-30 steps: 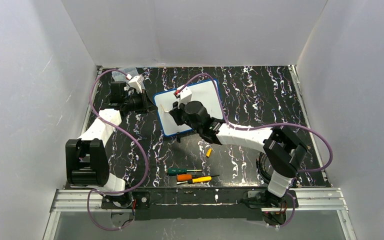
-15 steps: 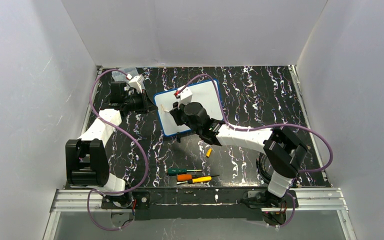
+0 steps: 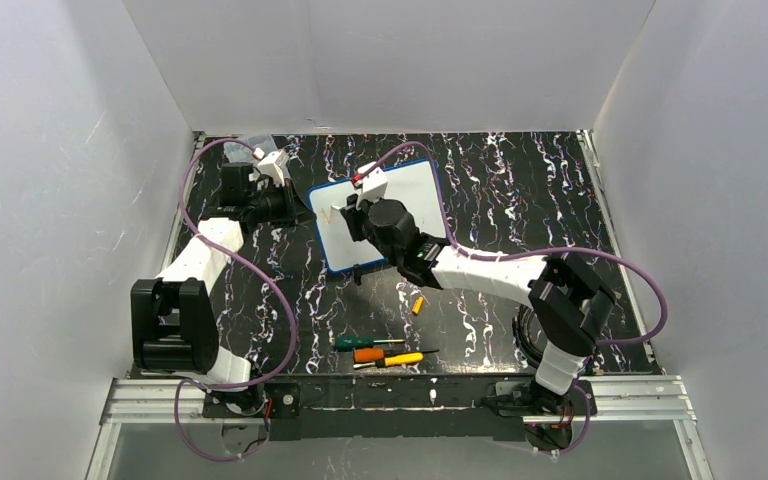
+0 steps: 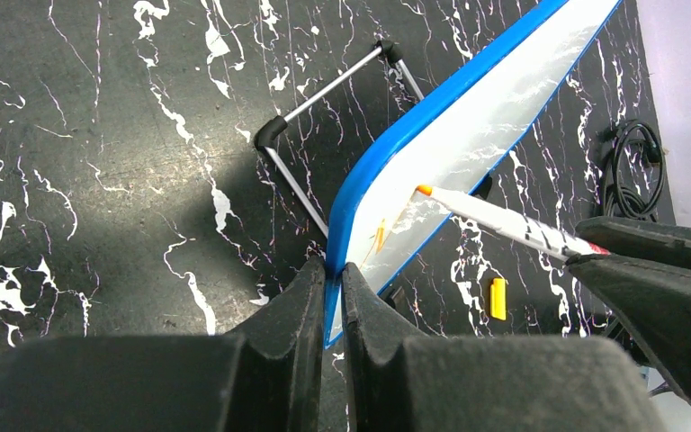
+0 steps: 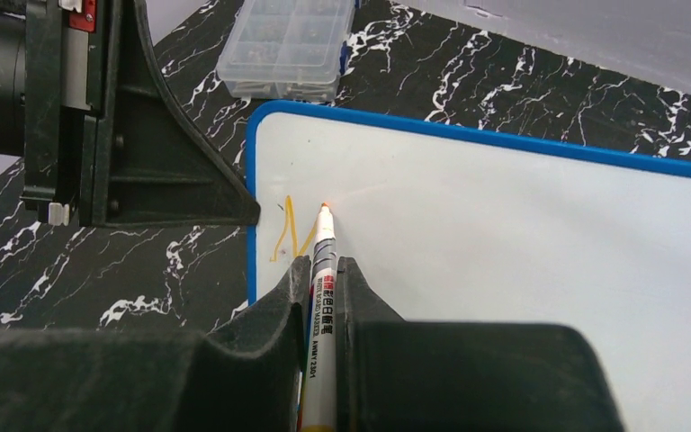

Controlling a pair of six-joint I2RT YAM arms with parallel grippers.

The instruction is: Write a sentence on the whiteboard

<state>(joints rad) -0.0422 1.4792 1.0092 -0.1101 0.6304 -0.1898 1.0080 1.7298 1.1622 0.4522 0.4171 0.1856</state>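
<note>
The right claw (image 5: 322, 270) is almost pressed together, and a white marker (image 5: 325, 247) is pinched between its jaws, pointing straight ahead. Just past the fingertips the marker's orange tip is brought to the board (image 5: 522, 261); whether it touches cannot be told. Just left of the tip an orange mark (image 5: 286, 229) is seen, a few thin strokes close to the board's left edge. The board is white, framed in blue, and is propped at a tilt on a wire stand (image 4: 324, 90). The left claw (image 4: 334, 274) is pinched shut on the blue frame, left of the mark. To its right, past the board, a yellow cap (image 4: 498, 299) lies on the table (image 4: 99, 135). Farther ahead of the right claw, beyond the board's corner, a clear box (image 5: 288, 45) is seen.
</note>
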